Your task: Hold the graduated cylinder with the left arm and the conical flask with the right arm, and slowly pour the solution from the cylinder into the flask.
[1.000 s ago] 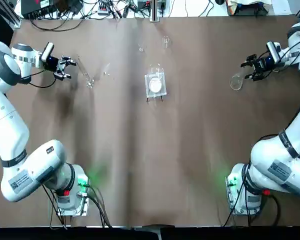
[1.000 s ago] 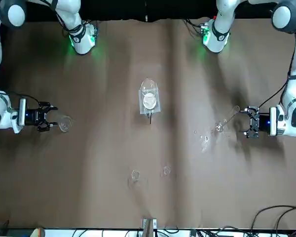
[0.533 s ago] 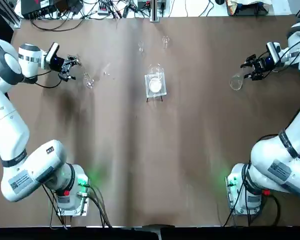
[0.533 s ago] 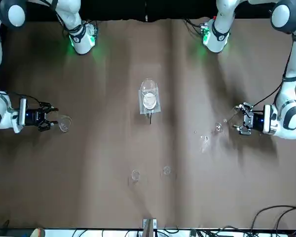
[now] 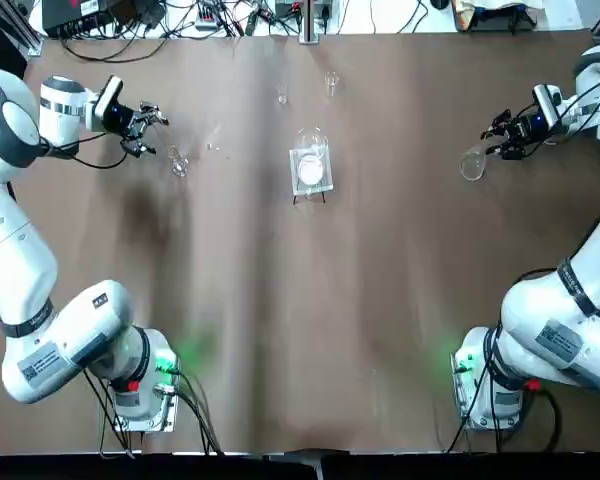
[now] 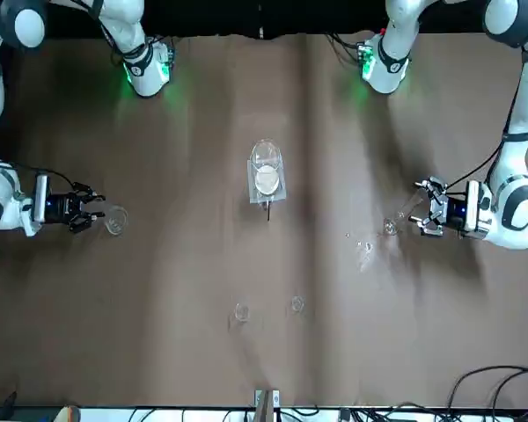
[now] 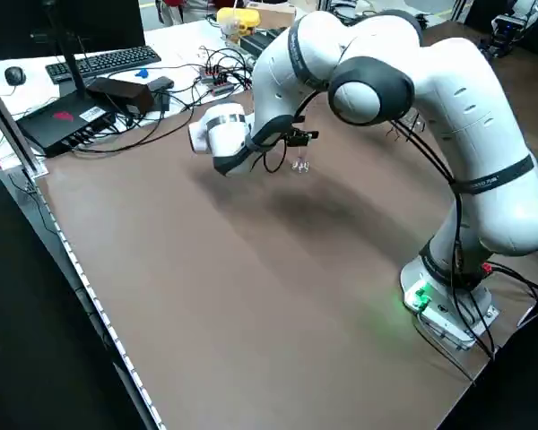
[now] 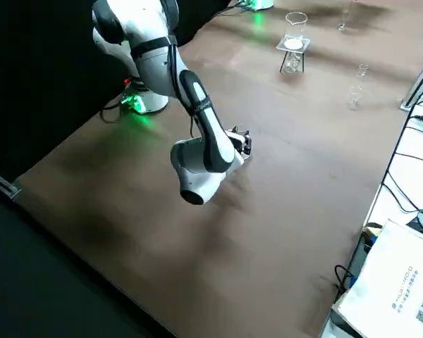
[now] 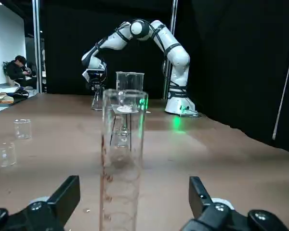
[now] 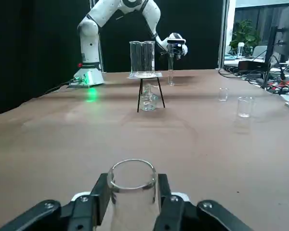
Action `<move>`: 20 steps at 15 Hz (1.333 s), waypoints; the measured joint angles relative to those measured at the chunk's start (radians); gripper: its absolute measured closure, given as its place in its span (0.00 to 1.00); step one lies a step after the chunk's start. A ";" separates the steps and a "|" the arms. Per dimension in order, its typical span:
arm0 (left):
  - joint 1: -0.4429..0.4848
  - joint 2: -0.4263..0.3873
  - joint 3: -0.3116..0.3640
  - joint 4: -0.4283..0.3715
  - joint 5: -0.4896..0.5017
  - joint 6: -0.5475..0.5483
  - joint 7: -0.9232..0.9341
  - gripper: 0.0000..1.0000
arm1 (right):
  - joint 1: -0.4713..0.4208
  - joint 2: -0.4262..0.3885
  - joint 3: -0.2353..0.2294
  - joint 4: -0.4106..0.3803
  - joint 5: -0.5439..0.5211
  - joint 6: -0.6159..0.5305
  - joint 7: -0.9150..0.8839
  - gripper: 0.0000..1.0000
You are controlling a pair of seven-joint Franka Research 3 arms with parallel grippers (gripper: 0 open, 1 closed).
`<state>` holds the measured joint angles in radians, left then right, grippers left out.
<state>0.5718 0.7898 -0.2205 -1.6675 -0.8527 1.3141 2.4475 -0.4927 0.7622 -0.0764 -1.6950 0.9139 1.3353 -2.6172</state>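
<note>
We see the left gripper (image 9: 135, 202), spread wide, now closer to the upright, clear graduated cylinder (image 9: 121, 163) at far left.

So there's a bright white wall (image 9: 7, 43) at upper left of the left wrist view, plus black curtains (image 9: 241, 57) filling the upper right.

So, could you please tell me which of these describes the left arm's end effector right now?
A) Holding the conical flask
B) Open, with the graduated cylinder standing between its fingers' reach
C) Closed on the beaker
B: the left end effector has its fingers spread wide, and the graduated cylinder shows between them, touched by neither.
</note>
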 joint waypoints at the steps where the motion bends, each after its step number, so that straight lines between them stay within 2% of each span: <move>1: -0.003 -0.012 0.000 -0.012 0.000 0.008 0.000 0.00 | 0.000 0.000 0.000 0.000 0.000 0.000 -0.004 0.52; 7: -0.005 -0.032 -0.008 -0.057 0.000 0.073 0.000 0.00 | 0.003 0.000 0.000 0.000 -0.010 0.001 -0.019 0.53; 9: -0.009 -0.032 -0.013 -0.072 0.000 0.094 0.000 0.00 | 0.004 0.000 0.000 0.001 -0.016 0.003 -0.027 0.61; 20: -0.012 -0.032 -0.013 -0.080 0.000 0.120 0.046 0.02 | 0.021 -0.020 -0.004 0.026 -0.053 0.018 -0.004 0.61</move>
<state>0.5603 0.7574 -0.2331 -1.7476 -0.8526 1.4343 2.4930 -0.4714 0.7426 -0.0802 -1.6687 0.8612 1.3532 -2.6215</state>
